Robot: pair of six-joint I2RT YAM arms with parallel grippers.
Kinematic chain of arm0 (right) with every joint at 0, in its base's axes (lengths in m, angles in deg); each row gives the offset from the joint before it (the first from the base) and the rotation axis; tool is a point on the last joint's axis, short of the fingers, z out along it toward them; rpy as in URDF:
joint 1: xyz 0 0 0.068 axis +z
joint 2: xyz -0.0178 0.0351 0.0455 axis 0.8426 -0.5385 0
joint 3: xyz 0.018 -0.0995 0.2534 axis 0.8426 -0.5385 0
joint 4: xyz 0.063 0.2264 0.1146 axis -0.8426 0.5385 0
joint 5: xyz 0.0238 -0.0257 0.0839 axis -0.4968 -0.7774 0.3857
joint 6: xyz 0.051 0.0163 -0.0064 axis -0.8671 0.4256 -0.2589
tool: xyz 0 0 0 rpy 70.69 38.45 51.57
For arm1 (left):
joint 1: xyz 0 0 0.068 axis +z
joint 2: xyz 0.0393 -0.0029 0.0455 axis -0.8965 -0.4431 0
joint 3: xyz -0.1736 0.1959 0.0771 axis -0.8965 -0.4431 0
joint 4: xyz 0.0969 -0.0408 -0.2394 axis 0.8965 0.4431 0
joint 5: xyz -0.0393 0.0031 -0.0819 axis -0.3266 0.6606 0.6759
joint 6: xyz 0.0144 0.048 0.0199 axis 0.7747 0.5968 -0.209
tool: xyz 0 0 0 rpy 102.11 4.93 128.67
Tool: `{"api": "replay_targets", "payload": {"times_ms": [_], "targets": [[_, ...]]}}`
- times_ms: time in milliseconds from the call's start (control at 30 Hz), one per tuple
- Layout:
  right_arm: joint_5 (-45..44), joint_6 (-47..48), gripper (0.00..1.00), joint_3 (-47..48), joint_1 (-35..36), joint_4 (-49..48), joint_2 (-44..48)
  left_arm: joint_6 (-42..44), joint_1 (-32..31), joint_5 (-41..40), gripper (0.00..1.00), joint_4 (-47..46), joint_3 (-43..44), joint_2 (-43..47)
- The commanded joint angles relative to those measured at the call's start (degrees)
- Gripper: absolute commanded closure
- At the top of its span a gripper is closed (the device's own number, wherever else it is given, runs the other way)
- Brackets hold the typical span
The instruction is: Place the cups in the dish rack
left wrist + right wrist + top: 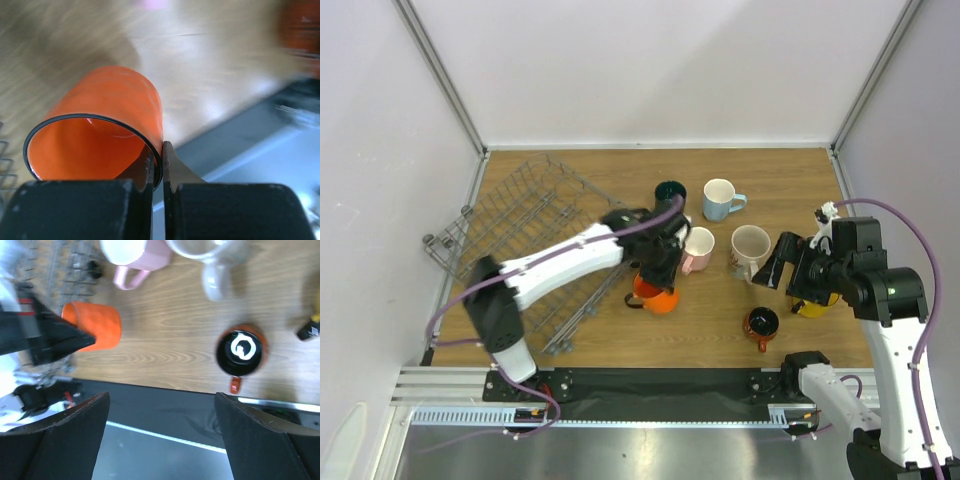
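An orange cup is held just right of the dish rack, a grey wire basket at the left. My left gripper is shut on this cup's rim, one finger inside and one outside. On the table are dark green, light blue, pink, cream and red-and-black cups. A yellow cup is mostly hidden under my right arm. My right gripper hangs open and holds nothing, beside the cream cup.
The rack's wires show at the top left of the right wrist view. A black strip and metal rail run along the table's near edge. White walls enclose the far side and both sides.
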Motion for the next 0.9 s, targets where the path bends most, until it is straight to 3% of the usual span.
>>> {"api": "replay_targets", "payload": {"times_ms": [0, 100, 233, 333, 467, 500, 633, 733, 867], "targets": [[6.9, 1.0, 0.08, 3.7, 0.2, -3.7, -1.3, -2.1, 3.8, 12.5, 1.00, -0.9, 10.0, 13.7], [15.7, 1.2, 0.11, 5.7, 0.5, -8.6, -2.8, -8.6, 11.7, 23.9, 1.00, -9.8, 9.9, 18.1], [25.8, -2.7, 0.11, 7.4, 2.0, -19.9, -3.3, -19.5, 19.4, 33.7, 1.00, -27.2, 6.3, 24.6], [30.6, -8.3, 0.12, 6.3, 3.8, -31.5, -2.8, -32.6, 24.8, 37.1, 1.00, -43.4, 0.5, 29.1], [35.4, -18.1, 0.11, 1.3, 6.7, -51.8, -1.9, -48.9, 28.7, 37.3, 1.00, -66.9, -9.3, 34.6], [35.1, -19.8, 0.08, 0.7, 7.8, -54.3, -2.3, -51.8, 28.9, 36.9, 1.00, -75.1, -12.3, 35.1], [31.2, -22.9, 0.03, 0.5, 13.6, -60.2, -5.2, -60.2, 29.0, 31.4, 1.00, -89.2, -18.1, 37.1], [27.6, -21.6, 0.03, 0.7, 19.7, -62.7, -7.5, -67.2, 28.7, 26.6, 1.00, -98.8, -23.7, 38.4], [26.1, -19.0, 0.10, 1.0, 23.8, -67.8, -11.0, -72.6, 28.1, 26.6, 1.00, -96.4, -25.3, 39.3]]}}
